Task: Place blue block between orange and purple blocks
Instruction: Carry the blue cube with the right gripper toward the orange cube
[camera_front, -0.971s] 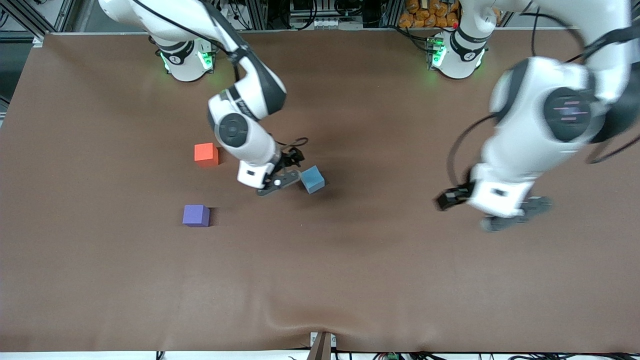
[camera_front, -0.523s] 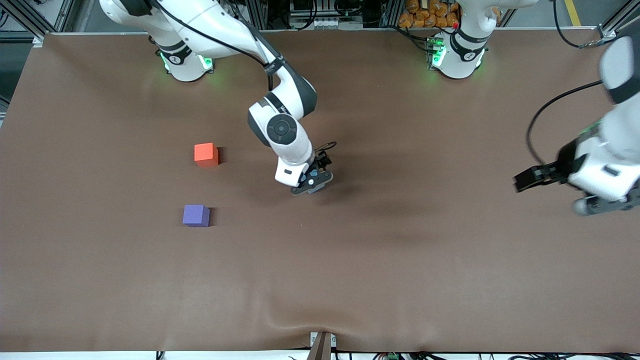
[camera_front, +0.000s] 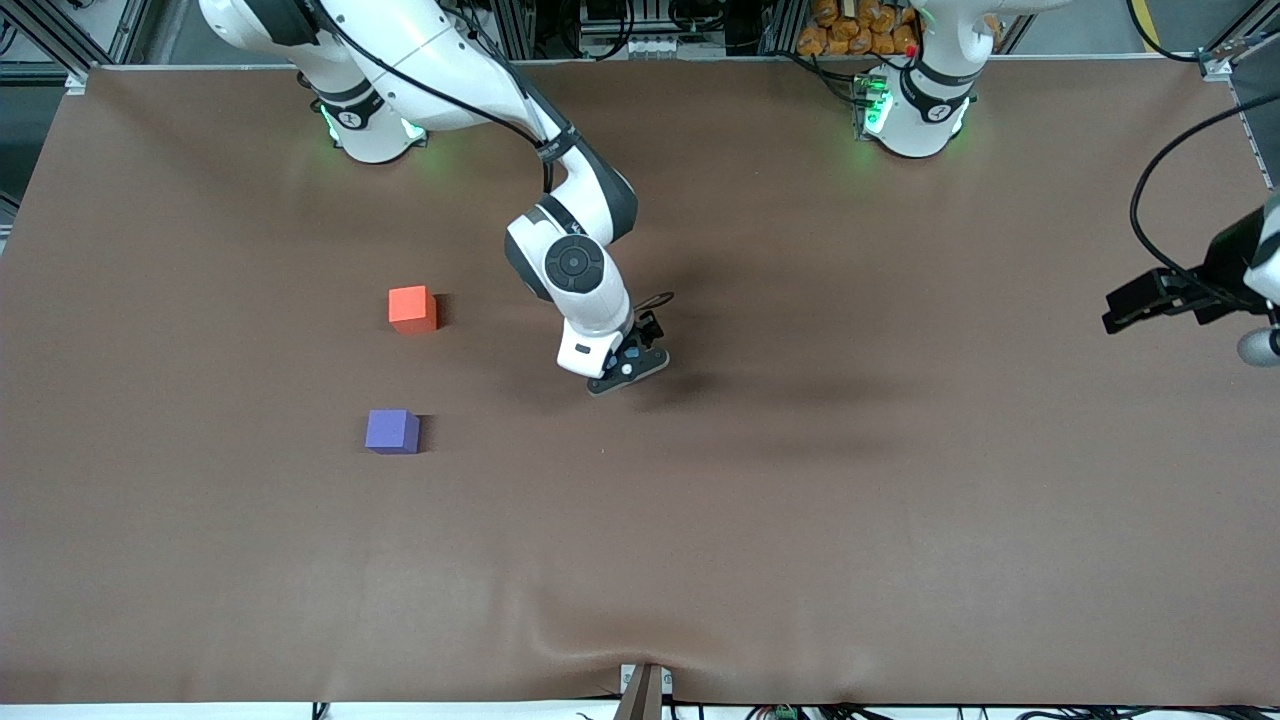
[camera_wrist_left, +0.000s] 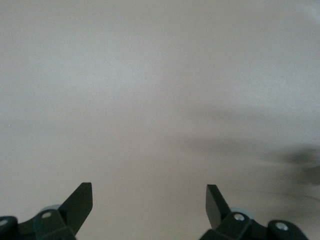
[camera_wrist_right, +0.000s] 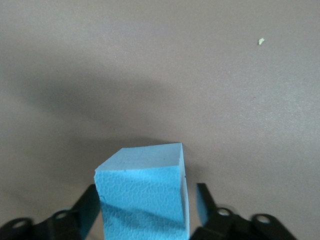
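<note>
The light blue block (camera_wrist_right: 142, 200) stands on the brown table between the fingers of my right gripper (camera_wrist_right: 146, 187). The fingers are open round it: one is against a side and the other stands a small gap off. In the front view my right gripper (camera_front: 625, 365) sits low over the block near the table's middle and hides nearly all of it. The orange block (camera_front: 412, 308) and the purple block (camera_front: 391, 431) stand apart toward the right arm's end, the purple one nearer the front camera. My left gripper (camera_wrist_left: 149, 192) is open and empty, at the left arm's end (camera_front: 1262, 345).
The brown cloth (camera_front: 700, 520) covers the whole table and has a small ripple at its front edge (camera_front: 560, 640). A tiny pale speck (camera_wrist_right: 260, 41) lies on the cloth near the blue block.
My right gripper moved from beside the blue block to over it and came down round it. My left arm swung away toward its own end of the table.
</note>
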